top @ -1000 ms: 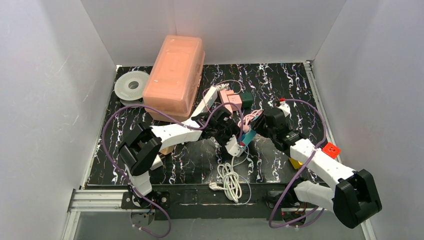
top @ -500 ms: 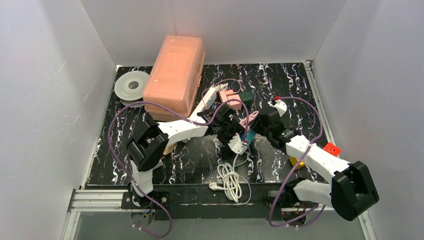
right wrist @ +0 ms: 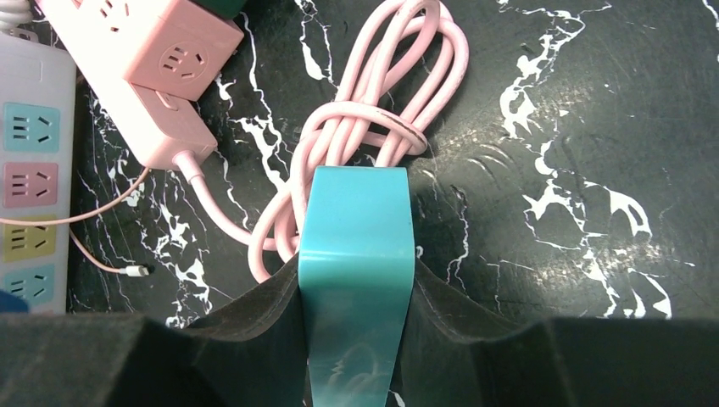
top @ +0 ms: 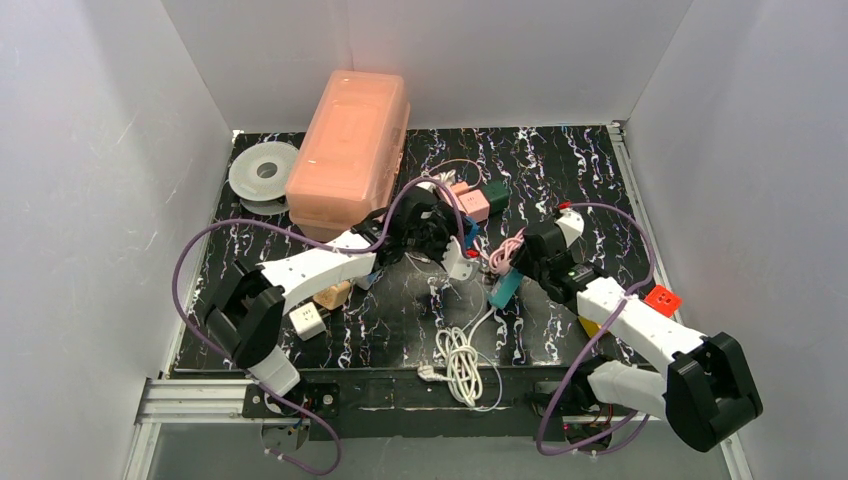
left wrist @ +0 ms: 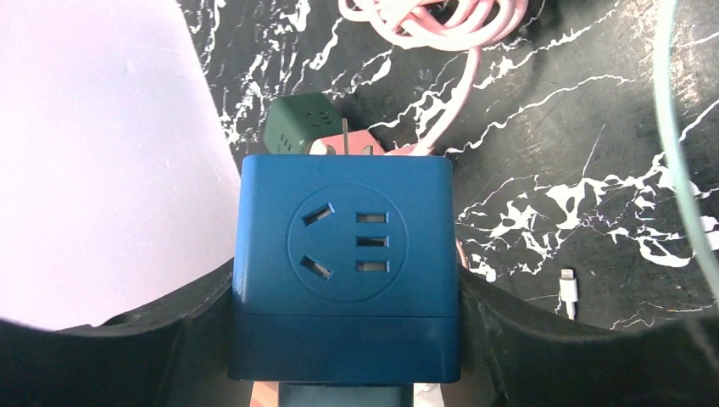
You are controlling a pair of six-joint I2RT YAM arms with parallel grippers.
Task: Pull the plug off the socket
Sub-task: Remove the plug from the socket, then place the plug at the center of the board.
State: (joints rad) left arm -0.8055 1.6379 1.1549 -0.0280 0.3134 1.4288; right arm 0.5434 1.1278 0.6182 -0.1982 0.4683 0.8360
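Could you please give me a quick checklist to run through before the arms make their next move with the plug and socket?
1. Left gripper shut on the plug: ok, a finger presses each side.
2. Right gripper shut on the socket: ok.
3. Plug out of the socket: ok, they sit apart in the top view, and the plug shows bare pins.
4. Plug's pins sound: cannot tell, they are partly hidden.
5. Pink cable free of the socket: cannot tell, it lies just beyond it in the right wrist view.
6. White cable away from both grippers: no, it runs up to the socket in the right gripper.
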